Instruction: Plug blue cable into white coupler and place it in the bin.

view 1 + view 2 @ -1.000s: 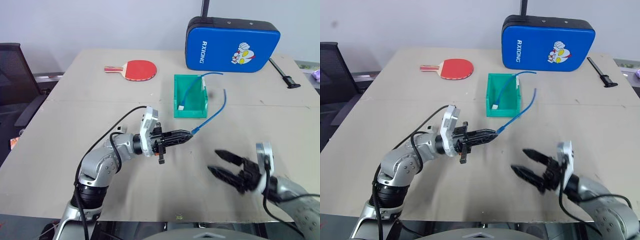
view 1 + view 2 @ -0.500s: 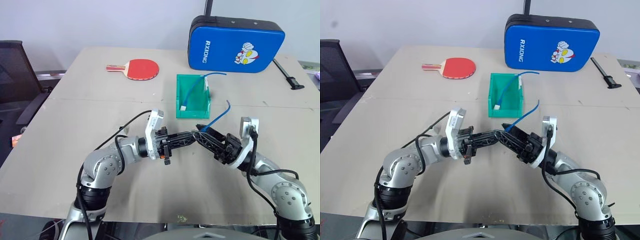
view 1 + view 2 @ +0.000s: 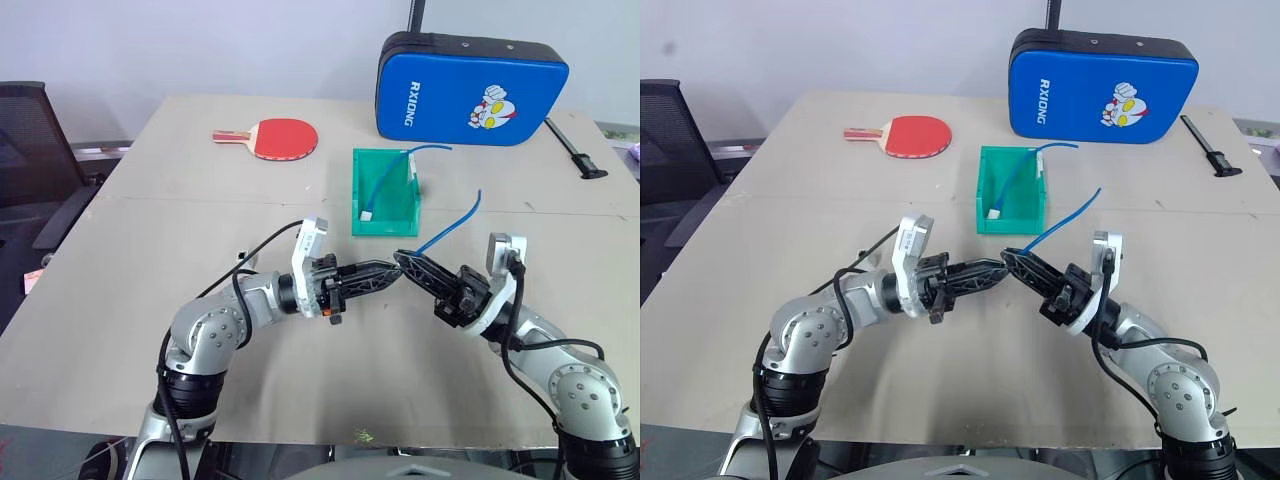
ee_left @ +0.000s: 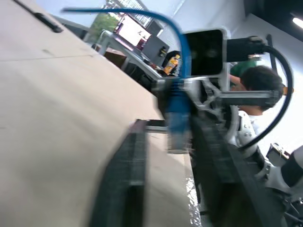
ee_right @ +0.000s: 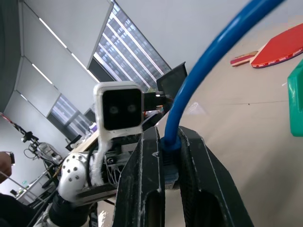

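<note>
- Blue cable (image 3: 448, 224) is mid-handover above the table (image 3: 150, 260): my right gripper (image 3: 402, 261) is clamped on its plug end, and the cord arcs up and to the right.
- Left gripper (image 3: 396, 270) has its fingers parted around the plug, tips meeting the right's.
- The white coupler is on the table just behind my left arm, so picking it up comes next, I reckon.
- A second ago the left held the cable and the right was open, low and away.
</note>
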Controlling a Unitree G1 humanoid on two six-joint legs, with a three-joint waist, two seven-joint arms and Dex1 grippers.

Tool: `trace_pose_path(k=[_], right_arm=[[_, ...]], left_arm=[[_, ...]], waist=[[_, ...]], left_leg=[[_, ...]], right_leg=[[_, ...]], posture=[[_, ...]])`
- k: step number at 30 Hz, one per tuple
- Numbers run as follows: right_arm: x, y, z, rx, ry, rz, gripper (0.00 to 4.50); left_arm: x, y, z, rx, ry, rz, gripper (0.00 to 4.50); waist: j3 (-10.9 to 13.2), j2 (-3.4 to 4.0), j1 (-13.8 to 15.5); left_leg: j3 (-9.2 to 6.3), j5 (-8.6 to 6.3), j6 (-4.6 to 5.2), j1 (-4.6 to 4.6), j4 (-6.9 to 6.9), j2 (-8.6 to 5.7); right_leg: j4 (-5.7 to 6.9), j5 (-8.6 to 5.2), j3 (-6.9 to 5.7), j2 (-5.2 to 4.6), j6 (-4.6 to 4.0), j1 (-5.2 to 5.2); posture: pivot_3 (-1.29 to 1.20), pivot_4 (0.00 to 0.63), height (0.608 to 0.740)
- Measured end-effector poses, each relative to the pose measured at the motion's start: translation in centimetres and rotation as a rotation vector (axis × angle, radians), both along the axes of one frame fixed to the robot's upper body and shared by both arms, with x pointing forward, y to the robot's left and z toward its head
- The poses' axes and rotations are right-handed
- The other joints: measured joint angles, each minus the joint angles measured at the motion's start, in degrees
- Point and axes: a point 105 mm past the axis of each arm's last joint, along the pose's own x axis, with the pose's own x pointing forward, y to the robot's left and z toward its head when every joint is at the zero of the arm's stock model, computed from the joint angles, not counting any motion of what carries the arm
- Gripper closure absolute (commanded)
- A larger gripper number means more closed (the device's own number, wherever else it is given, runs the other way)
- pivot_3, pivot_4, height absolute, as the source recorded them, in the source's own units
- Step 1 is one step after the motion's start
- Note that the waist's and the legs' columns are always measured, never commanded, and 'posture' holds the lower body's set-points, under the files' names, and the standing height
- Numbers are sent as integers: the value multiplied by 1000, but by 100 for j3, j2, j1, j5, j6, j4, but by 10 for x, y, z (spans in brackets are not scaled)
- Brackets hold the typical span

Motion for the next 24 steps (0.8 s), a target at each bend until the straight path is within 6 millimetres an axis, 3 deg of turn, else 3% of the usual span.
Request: trace_pose_path(k=[3,4,7,12,15,18,20,22,24], right_arm=[[0,2,5,33,-4,12,4500],[1,3,6,34,-5,12,4500],[8,2,4,11,-11,-12,4500],[20,-7,4,9,-23,-77,4500],[25,-11,3,-7,-44,-116,4500],[32,-11,1,-35,-79,-151,4500],[34,-12,0,-46,-83,-160,4500],[37,-5,5,-70,-151,-142,4500],[35,-1,9,-85,-210,-118,4500]], left_arm=[[1,3,0,12,-31,16,283],[1,3,-1,17,-41,19,36],[-4,9,-6,39,-61,44,36],[-34,38,-21,149,-67,144,36],[-29,56,-25,215,-155,387,36],[-24,96,-40,395,-292,850,36],[-25,107,-45,455,-311,948,36],[-29,132,-51,577,-365,1203,36],[-27,144,-58,633,-365,1302,36]], waist=[[1,1,-5],[1,2,-4],[2,3,-6],[9,15,-45],[13,21,8],[14,24,-5],[15,22,13],[18,27,28],[17,24,29]], left_leg=[[0,0,0,1,0,0],[1,0,0,0,-1,0],[2,0,0,-1,-1,1],[2,0,-1,-10,-10,6],[3,0,-1,-13,-10,3],[16,-1,1,-12,-13,0],[11,-1,1,-16,-12,1],[4,-1,1,-19,-10,0],[-4,0,2,-19,-10,1]], right_leg=[[0,0,1,0,0,0],[0,0,2,0,-1,0],[-1,-1,8,-2,-2,-2],[0,-4,10,-12,-7,-15],[-4,-8,9,-39,-16,-15],[-16,-10,21,-48,-22,-15],[-16,-11,14,-48,-24,-16],[-14,-8,4,-57,-30,-17],[-13,-8,-4,-54,-30,-16]], posture=[[0,150,729],[0,150,729],[0,150,729],[0,150,729],[0,150,729],[0,150,729],[0,150,729],[0,150,729],[0,150,729]])
